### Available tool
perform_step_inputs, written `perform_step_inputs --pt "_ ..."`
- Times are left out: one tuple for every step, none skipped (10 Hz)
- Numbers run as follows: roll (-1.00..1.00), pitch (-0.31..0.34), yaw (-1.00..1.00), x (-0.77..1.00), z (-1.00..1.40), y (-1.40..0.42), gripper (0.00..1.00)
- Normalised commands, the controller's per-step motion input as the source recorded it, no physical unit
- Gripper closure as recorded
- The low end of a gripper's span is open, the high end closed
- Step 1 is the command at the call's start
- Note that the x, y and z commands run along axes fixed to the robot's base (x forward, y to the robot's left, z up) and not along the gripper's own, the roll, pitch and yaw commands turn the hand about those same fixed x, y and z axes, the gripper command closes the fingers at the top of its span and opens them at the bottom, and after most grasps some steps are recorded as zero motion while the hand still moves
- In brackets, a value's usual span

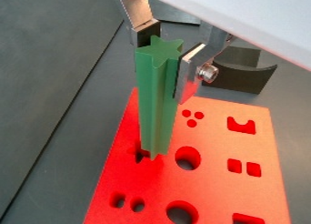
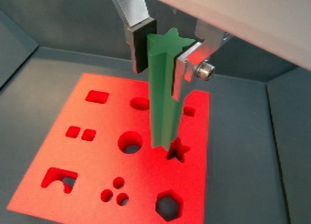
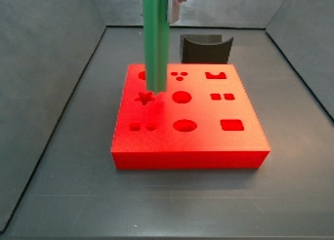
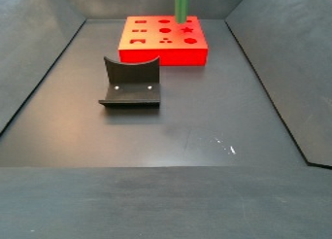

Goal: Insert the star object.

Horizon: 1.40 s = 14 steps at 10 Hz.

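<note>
Dark grey floor [image 4: 195, 126] with sloping grey walls forms the workspace, and a red block [image 3: 190, 146] with shaped holes lies flat on it. Behind the block in a side view, at about 1 o'clock from its centre, stands the black curved piece [image 3: 206, 48]; in the opposite side view the same piece [image 4: 130, 84] sits in front of the block [image 4: 165, 54], clearly apart from it.

Both wrist views show the gripper [image 1: 170, 55] [image 2: 168, 55] clamped on the upper end of the star rod [image 1: 155, 100] [image 2: 166, 96], its silver fingers [image 1: 145, 36] [image 2: 136, 38] pressed against opposite ridged sides. The rod hangs upright, green, and longer than the block is wide.

In a side view the rod [image 3: 154, 44] comes down from the top edge, and its lower end hovers above the block's top at about 10 o'clock from the block's centre, just off the star hole [image 3: 144, 99]. In a wrist view the tip hangs above the block, just beside the star hole [image 2: 177, 152], part of whose outline still shows beside it. The tip has not entered the hole.

In the far side view only a short length of rod [image 4: 182, 4] shows above the block.
</note>
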Motion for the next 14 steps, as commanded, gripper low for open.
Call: perform_step_inputs --pt "0.02 -0.019 -0.13 -0.31 -0.14 0.15 1.0" --pt "0.0 -0.027 -0.05 -0.11 -0.1 0.0 1.0" --pt "0.0 -0.019 0.0 -0.08 -0.09 0.0 1.0" --pt "-0.05 -0.05 0.05 0.0 -0.11 -0.06 1.0" --pt "-0.04 -0.087 0.01 0.02 -0.27 0.0 1.0" --pt "-0.04 -0.104 0.0 -0.02 -0.27 0.0 1.0" --pt "-0.05 -0.123 0.0 -0.04 -0.25 0.0 1.0" --pt "-0.05 -0.126 0.0 -0.08 -0.25 0.0 1.0" --pt "-0.05 -0.097 0.0 -0.14 -0.09 -0.07 1.0" --pt "-0.02 -0.081 0.0 -0.09 -0.02 -0.14 1.0" --pt "-0.04 -0.113 0.0 -0.07 -0.11 -0.07 1.0" --pt "-0.04 -0.1 0.0 -0.06 -0.11 -0.05 1.0" --pt "-0.04 -0.101 0.0 -0.07 -0.22 0.0 1.0" --pt "0.0 -0.023 -0.02 -0.06 -0.19 0.05 1.0"
